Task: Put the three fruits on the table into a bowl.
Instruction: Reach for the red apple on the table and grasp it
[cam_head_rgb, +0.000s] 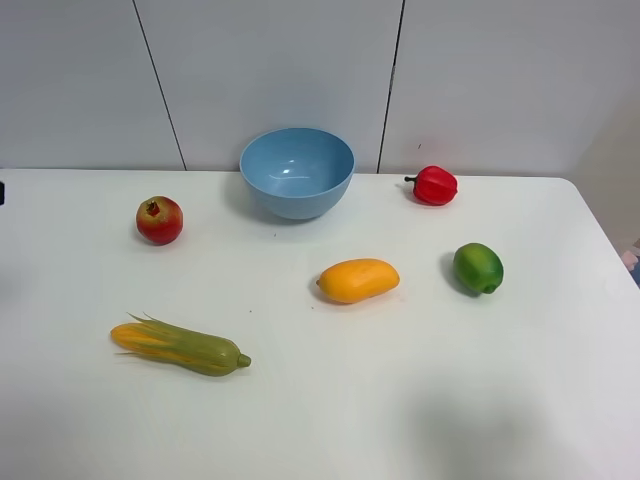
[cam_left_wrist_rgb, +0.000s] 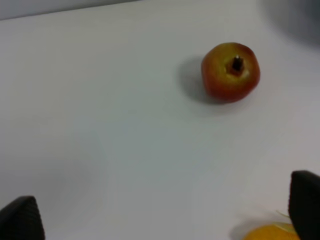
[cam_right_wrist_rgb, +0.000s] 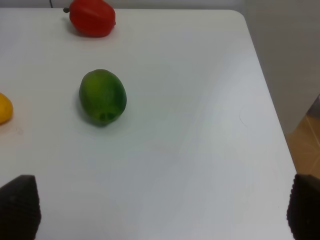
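On the white table (cam_head_rgb: 420, 400) the light blue bowl (cam_head_rgb: 297, 172) stands at the back centre. The red pomegranate (cam_head_rgb: 160, 220) lies at the left, and shows in the left wrist view (cam_left_wrist_rgb: 231, 72). The orange-yellow mango (cam_head_rgb: 358, 280) lies in the middle. The green lime-like fruit (cam_head_rgb: 478, 268) lies at the right, and shows in the right wrist view (cam_right_wrist_rgb: 102, 97). My left gripper (cam_left_wrist_rgb: 162, 220) is open and empty, well short of the pomegranate. My right gripper (cam_right_wrist_rgb: 162, 210) is open and empty, short of the green fruit. Only a sliver of my left gripper shows in the exterior view.
A red bell pepper (cam_head_rgb: 434, 186) lies right of the bowl, also in the right wrist view (cam_right_wrist_rgb: 92, 18). A yellow-green corn cob (cam_head_rgb: 180, 346) lies at the front left; its orange end shows in the left wrist view (cam_left_wrist_rgb: 270, 233). The table's right edge (cam_right_wrist_rgb: 270, 100) is near the green fruit.
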